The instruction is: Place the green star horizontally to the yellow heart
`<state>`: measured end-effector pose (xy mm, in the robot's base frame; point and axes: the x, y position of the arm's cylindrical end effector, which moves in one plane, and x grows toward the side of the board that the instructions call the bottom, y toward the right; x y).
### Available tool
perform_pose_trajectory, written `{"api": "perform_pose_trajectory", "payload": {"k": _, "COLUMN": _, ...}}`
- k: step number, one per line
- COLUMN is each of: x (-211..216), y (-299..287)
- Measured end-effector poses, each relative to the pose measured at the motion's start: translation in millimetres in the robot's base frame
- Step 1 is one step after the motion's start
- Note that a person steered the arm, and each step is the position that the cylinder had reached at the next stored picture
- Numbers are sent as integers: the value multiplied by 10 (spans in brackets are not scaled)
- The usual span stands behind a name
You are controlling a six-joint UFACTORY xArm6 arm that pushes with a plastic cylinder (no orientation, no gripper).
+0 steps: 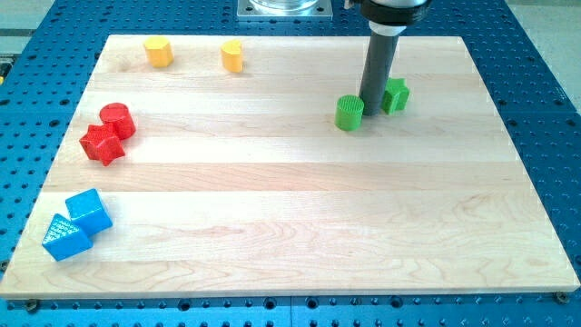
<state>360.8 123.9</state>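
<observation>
A pale wooden surface [290,218] fills most of the frame, resting on a blue perforated base [545,91] that shows around its edges. A dark rod [379,64] comes down from the top edge, right of centre, and my tip [372,113] touches the surface in the upper right. There are no fingers on this arm, so nothing is apart, together or clamped; the rod simply ends in the tip. The tip sits between two green blocks: a green cylinder [349,113] just beside it on the left, and the green star [395,94] just beside it on the right, partly hidden behind the rod. In the lower left corner, a blue cube [89,212] touches a blue wedge-like block [64,237] below it. At the left edge, mid-height, a red cylinder [117,120] touches a red star [101,143]. Near the top left sit a yellow hexagon [159,52] and, to its right and apart from it, the yellow heart [232,55], well apart from the green star.
</observation>
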Motion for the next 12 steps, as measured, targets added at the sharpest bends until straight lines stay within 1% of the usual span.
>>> {"api": "perform_pose_trajectory", "payload": {"k": 2, "x": -59, "y": 782}}
{"api": "perform_pose_trajectory", "payload": {"k": 3, "x": -227, "y": 778}}
{"api": "perform_pose_trajectory", "payload": {"k": 4, "x": -352, "y": 942}}
{"api": "perform_pose_trajectory", "payload": {"k": 5, "x": -455, "y": 1395}}
{"api": "perform_pose_trajectory", "payload": {"k": 6, "x": -607, "y": 1333}}
{"api": "perform_pose_trajectory", "payload": {"k": 7, "x": -730, "y": 832}}
{"api": "perform_pose_trajectory", "payload": {"k": 8, "x": -646, "y": -199}}
{"api": "perform_pose_trajectory", "payload": {"k": 9, "x": -759, "y": -183}}
{"api": "perform_pose_trajectory", "payload": {"k": 10, "x": -415, "y": -139}}
{"api": "perform_pose_trajectory", "payload": {"k": 11, "x": -375, "y": -466}}
{"api": "perform_pose_trajectory", "payload": {"k": 12, "x": -435, "y": -804}}
